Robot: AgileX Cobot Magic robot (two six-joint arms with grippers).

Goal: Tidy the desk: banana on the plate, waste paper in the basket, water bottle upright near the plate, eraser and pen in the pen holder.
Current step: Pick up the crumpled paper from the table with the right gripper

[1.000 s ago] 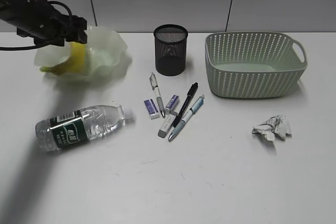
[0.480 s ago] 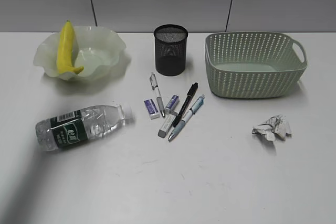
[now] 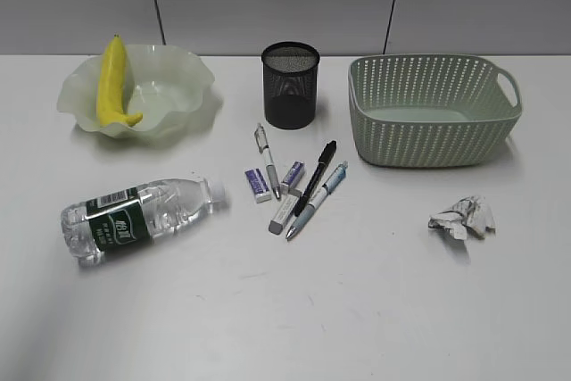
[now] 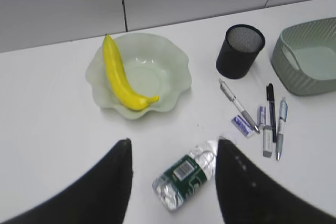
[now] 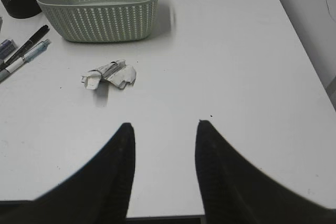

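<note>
Banana [image 4: 123,75] is now lying in the plate [image 4: 176,85], and my left arm has pulled up and out of the exterior view since a second ago, so that step looks done. Left gripper [image 4: 173,174] hangs high with jaws apart, nothing between them; water bottle [image 4: 189,177] lies on its side straight below it, plate ahead. Right gripper [image 5: 164,163] parted, empty, waste paper [image 5: 109,74] ahead and slightly left, basket [image 5: 97,9] beyond. Pens, erasers not yet in the pen holder [image 4: 240,51]. Bottle looks like the next pick.
</note>
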